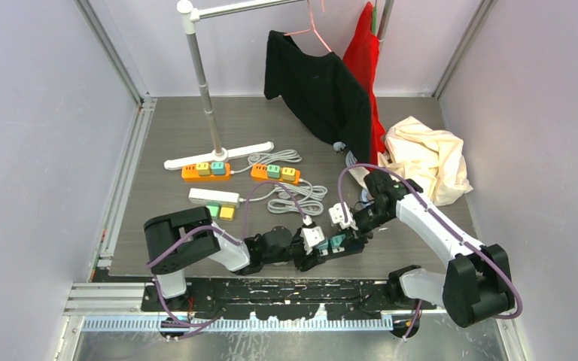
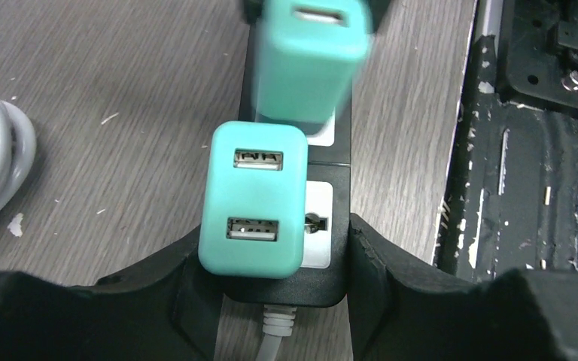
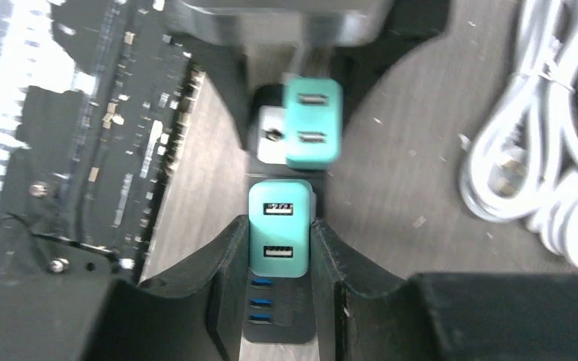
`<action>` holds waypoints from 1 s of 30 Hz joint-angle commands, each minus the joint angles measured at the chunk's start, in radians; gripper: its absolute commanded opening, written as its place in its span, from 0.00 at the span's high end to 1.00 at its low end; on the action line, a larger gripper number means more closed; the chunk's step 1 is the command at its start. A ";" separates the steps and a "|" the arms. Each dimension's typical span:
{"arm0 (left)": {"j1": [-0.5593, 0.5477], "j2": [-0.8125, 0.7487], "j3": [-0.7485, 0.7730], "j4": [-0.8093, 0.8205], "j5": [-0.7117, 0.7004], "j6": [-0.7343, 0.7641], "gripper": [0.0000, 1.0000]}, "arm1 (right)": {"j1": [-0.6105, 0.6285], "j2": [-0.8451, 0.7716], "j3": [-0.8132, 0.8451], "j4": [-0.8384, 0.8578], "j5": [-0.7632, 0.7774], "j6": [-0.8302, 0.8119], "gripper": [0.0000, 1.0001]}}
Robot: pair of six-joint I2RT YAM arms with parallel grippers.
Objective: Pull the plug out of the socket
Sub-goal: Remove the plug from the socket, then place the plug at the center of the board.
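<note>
At the near edge of the table, the right gripper (image 3: 278,252) is clenched on a teal plug (image 3: 279,214) over a black power strip (image 2: 320,289). The left gripper (image 2: 280,241) grasps the strip's cord end from both sides. Whether the plug's prongs sit in the socket cannot be told. A second teal plug (image 2: 254,199) stands just beside the first on the same strip, crowding the grip. Coiled white cables (image 3: 542,150) lie near. Farther back are an orange power strip (image 1: 205,171), another orange strip (image 1: 276,173), a white power strip (image 1: 214,197), a garment rack (image 1: 209,113) hung with a black garment (image 1: 320,90) and a red garment (image 1: 361,56), and a cream cloth (image 1: 429,154).
</note>
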 commanded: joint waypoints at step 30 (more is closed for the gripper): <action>0.021 -0.335 0.184 -0.623 -0.045 -0.061 0.19 | -0.346 -0.072 0.152 0.336 -0.039 1.142 0.96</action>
